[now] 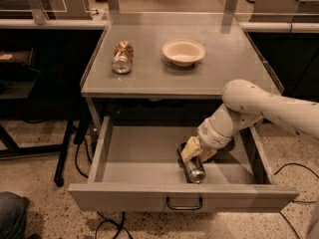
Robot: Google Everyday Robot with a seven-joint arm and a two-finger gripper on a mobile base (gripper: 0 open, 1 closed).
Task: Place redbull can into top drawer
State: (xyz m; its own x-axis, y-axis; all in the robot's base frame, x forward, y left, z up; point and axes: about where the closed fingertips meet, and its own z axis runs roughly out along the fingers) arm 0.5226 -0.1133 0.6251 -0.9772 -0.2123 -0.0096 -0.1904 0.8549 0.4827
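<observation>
The top drawer [124, 161] stands pulled open below the grey table; its front panel carries a dark curved handle [184, 203]. The redbull can [193, 169] lies tilted inside the drawer at the front right, with its shiny silver top turned toward the front panel. My gripper [193, 153] reaches down into the drawer from the right, and its tan fingers [190, 151] are closed on the can's upper body. The can's far end is hidden behind the gripper.
A brown-gold can [122, 57] lies on its side on the table top [149, 81]. A cream bowl [183, 52] stands to its right. My white arm [269, 108] crosses the drawer's right side. Cables run over the floor [79, 148] to the left.
</observation>
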